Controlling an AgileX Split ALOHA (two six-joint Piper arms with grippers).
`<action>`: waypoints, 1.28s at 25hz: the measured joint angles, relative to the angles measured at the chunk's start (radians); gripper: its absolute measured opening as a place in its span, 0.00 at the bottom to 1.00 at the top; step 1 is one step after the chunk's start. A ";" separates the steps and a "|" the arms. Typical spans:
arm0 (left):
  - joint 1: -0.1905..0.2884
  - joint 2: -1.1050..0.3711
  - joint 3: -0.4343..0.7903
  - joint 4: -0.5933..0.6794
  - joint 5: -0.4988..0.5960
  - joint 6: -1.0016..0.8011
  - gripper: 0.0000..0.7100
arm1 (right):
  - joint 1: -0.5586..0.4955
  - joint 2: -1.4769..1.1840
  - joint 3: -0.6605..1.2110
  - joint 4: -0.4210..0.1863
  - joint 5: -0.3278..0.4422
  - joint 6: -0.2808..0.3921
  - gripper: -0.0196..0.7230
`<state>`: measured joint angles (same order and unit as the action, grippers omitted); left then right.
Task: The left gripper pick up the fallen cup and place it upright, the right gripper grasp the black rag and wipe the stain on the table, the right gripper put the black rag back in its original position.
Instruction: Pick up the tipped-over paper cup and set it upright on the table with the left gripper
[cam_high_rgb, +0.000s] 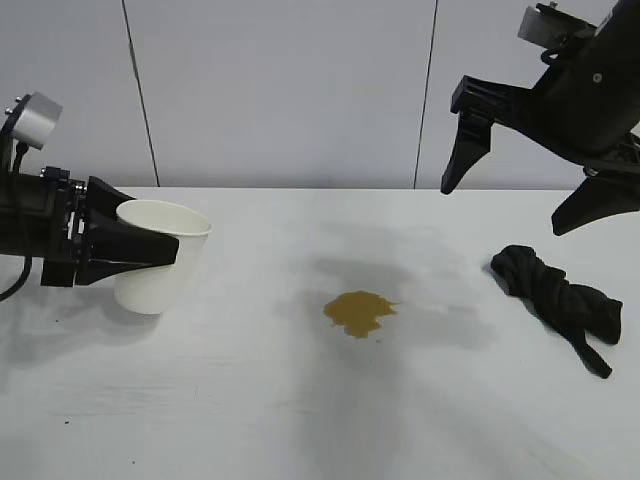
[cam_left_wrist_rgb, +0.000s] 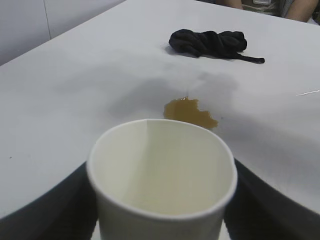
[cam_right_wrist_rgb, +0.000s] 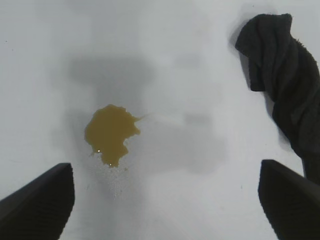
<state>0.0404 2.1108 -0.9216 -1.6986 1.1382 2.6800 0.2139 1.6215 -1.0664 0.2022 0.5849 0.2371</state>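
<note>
Cup (cam_high_rgb: 160, 255) first: it sits mouth-up between the fingers of the left gripper (cam_high_rgb: 135, 250), which clasp it from the side just under the rolled rim, at the left end of the table (cam_high_rgb: 300, 420); whether its base already rests on the surface or hangs just above it I cannot tell; the side grip makes sense, since it leaves the cup free to be set upright and lets the fingers slide away level without tipping it; from the left wrist view the white cup fills the space between the two dark fingers (cam_left_wrist_rgb: 45, 210), its open mouth toward the camera and empty inside

Stain (cam_high_rgb: 360, 312) lies beyond the held cup, out in front of the left gripper's tips and well apart from them, a yellowish-brown puddle on the bare tabletop; the black rag (cam_high_rgb: 560, 300) is farther off again, bunched in a twisted heap past the stain

Right gripper (cam_high_rgb: 530, 195) hangs above the table with its fingers spread wide and nothing between them, tilted downward; in its wrist view the stain sits between and ahead of its two fingertips (cam_right_wrist_rgb: 37, 205), while the rag lies beside the one finger, close to it; that waiting pose looks chosen so the rag is a short reach once the cup is let go; judged so, the cup step is nearly done and the wiping has not begun
</note>
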 joint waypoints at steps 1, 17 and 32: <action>0.001 0.005 0.000 0.000 0.000 0.018 0.65 | 0.000 0.000 0.000 0.000 0.000 0.000 0.96; 0.008 0.081 0.000 -0.007 0.002 0.073 0.65 | 0.000 0.000 0.000 0.000 0.000 0.000 0.96; 0.008 -0.045 -0.003 -0.007 -0.016 -0.215 0.98 | 0.000 0.000 0.000 0.000 0.000 0.000 0.96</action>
<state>0.0485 2.0660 -0.9245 -1.7060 1.1217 2.4649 0.2139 1.6215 -1.0664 0.2022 0.5849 0.2371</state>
